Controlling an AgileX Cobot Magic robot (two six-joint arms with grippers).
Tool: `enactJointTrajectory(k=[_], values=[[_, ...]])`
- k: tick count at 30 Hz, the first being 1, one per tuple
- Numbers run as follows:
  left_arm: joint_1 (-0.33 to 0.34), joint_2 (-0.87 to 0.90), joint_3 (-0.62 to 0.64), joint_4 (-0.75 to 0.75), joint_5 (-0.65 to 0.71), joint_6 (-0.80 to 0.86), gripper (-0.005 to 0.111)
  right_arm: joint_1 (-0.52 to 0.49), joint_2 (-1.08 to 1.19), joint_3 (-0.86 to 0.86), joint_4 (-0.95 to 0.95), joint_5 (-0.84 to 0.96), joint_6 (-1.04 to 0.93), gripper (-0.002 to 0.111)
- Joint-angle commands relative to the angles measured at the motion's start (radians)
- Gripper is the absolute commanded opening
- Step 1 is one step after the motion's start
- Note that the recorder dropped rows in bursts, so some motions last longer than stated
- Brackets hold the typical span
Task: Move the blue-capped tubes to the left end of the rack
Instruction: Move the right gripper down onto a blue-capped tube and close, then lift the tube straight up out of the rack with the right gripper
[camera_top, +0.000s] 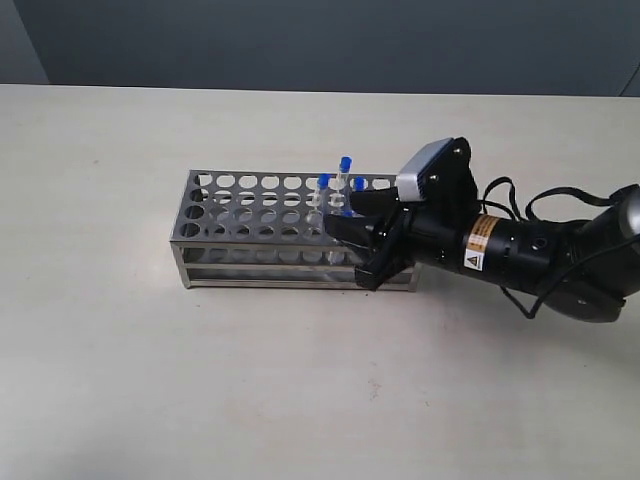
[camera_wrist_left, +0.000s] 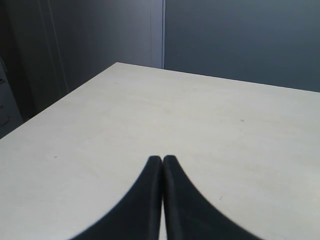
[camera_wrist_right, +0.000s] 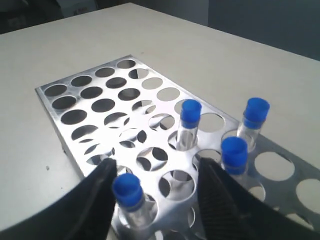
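Note:
The silver rack (camera_top: 250, 205) stands mid-table, its perforated top plate (camera_wrist_right: 100, 107) filling the right wrist view. Several blue-capped tubes stand in holes toward its right end; one (camera_top: 345, 170) rises at the back, others sit partly behind my arm. In the right wrist view I see tubes (camera_wrist_right: 190, 122), (camera_wrist_right: 254, 120), (camera_wrist_right: 234, 155) and a near one (camera_wrist_right: 129, 195). My right gripper (camera_wrist_right: 156, 172) (camera_top: 348, 222) hangs open over the rack's right part, the near tube just inside one finger, untouched as far as I can tell. My left gripper (camera_wrist_left: 162, 160) is shut over bare table, holding nothing.
The pale table (camera_top: 120, 360) stretches around the rack on all sides. The holes toward the rack's left end (camera_top: 215, 200) hold nothing. The left wrist view shows the table's far edge (camera_wrist_left: 210, 75) against a dark wall. The right arm's cables (camera_top: 520, 205) trail at the right.

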Motion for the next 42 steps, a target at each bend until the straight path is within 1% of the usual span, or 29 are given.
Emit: enactJointTrajectory(k=[1, 4, 5, 6, 7, 9, 14, 16, 18, 19, 25, 31, 35, 42], values=[[0.001, -0.004, -0.001, 0.000, 0.002, -0.002, 0.001, 0.001, 0.024, -0.004, -0.009, 0.004, 0.009, 0.045], [0.001, -0.004, -0.001, 0.000, 0.002, -0.002, 0.001, 0.001, 0.024, -0.004, -0.016, 0.002, 0.043, 0.022], [0.001, -0.004, -0.001, 0.000, 0.002, -0.002, 0.001, 0.001, 0.024, -0.004, -0.036, -0.007, 0.066, 0.007], [0.001, -0.004, -0.001, 0.000, 0.002, -0.002, 0.001, 0.001, 0.024, -0.004, -0.052, -0.018, 0.068, -0.001], [0.001, -0.004, -0.001, 0.000, 0.002, -0.002, 0.001, 0.001, 0.022, -0.004, -0.078, -0.043, 0.084, 0.000], [0.001, -0.004, -0.001, 0.000, 0.002, -0.002, 0.001, 0.001, -0.010, -0.004, -0.092, -0.034, 0.112, 0.000], [0.001, -0.004, -0.001, 0.000, 0.002, -0.002, 0.001, 0.001, -0.167, -0.039, -0.083, 0.089, 0.112, 0.000], [0.001, -0.004, -0.001, 0.000, 0.002, -0.002, 0.001, 0.001, -0.246, -0.090, -0.095, 0.153, 0.122, 0.000], [0.001, -0.004, -0.001, -0.002, 0.002, -0.002, 0.001, 0.002, -0.287, -0.162, -0.129, 0.187, 0.188, 0.000], [0.001, -0.004, -0.001, -0.002, 0.002, -0.002, 0.001, 0.019, -0.290, -0.226, -0.159, 0.215, 0.234, 0.000], [0.001, -0.004, -0.001, -0.002, 0.002, -0.002, 0.001, 0.135, -0.243, -0.400, -0.186, 0.392, 0.252, 0.000], [0.001, -0.004, -0.001, -0.002, 0.002, -0.002, 0.001, 0.230, -0.114, -0.536, -0.186, 0.428, 0.252, 0.000], [0.001, -0.004, -0.001, -0.002, 0.002, -0.002, 0.001, 0.251, -0.019, -0.601, -0.186, 0.437, 0.256, 0.000], [0.001, -0.004, -0.001, -0.002, 0.002, -0.002, 0.001, 0.251, 0.095, -0.674, -0.186, 0.413, 0.296, 0.000]])
